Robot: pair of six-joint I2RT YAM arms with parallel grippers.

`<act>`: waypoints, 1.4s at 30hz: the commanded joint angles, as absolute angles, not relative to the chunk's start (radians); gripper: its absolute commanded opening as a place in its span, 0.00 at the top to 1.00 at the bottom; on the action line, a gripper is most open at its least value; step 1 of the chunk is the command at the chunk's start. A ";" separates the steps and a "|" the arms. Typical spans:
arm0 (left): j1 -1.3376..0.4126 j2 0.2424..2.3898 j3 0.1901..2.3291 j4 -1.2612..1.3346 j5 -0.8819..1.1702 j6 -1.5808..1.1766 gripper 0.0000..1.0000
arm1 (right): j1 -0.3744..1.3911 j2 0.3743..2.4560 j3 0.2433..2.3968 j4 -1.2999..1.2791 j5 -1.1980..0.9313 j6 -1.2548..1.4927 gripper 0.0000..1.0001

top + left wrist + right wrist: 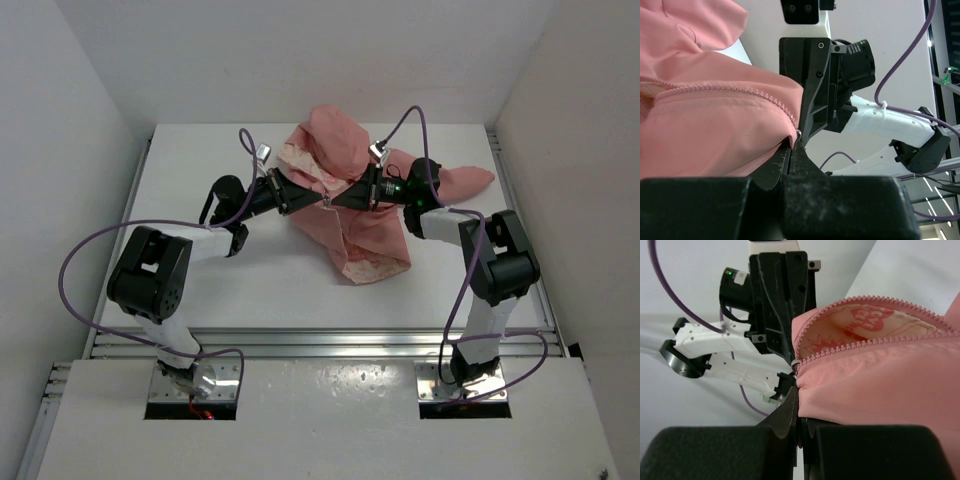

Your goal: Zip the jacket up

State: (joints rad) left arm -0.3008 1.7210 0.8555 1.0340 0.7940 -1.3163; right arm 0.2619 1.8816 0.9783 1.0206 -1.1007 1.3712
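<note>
The salmon-pink jacket [350, 190] lies crumpled at the middle of the table, its hood toward the back and a sleeve [465, 180] trailing right. My two grippers meet tip to tip at its zipper end. The left gripper [321, 200] is shut on the jacket's edge [730, 125] right by a small metal zipper part [798, 134]. The right gripper [336, 200] faces it, shut on the fabric [875, 390] just under the metal slider [796, 363]. Above the slider the zipper teeth [875, 335] gape apart, showing the printed lining [865, 322].
White walls close the table [200, 180] in on the left, back and right. A metal rail [320, 342] runs along the front edge. Purple cables [85, 250] loop off both arms. The right arm's elbow [505, 265] stands near the right wall.
</note>
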 commanded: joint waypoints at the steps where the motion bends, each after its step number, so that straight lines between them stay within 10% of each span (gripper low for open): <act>1: -0.284 1.697 0.916 1.129 0.759 -1.298 1.00 | 0.295 1.842 1.003 0.899 -1.204 1.243 1.00; 36: -0.275 1.707 0.982 1.082 0.774 -1.195 1.00 | 0.314 1.789 1.031 0.533 -1.385 0.908 1.00; 42: -0.264 1.637 0.991 0.863 0.813 -0.998 0.41 | 0.308 1.729 1.136 -0.046 -1.286 0.500 1.00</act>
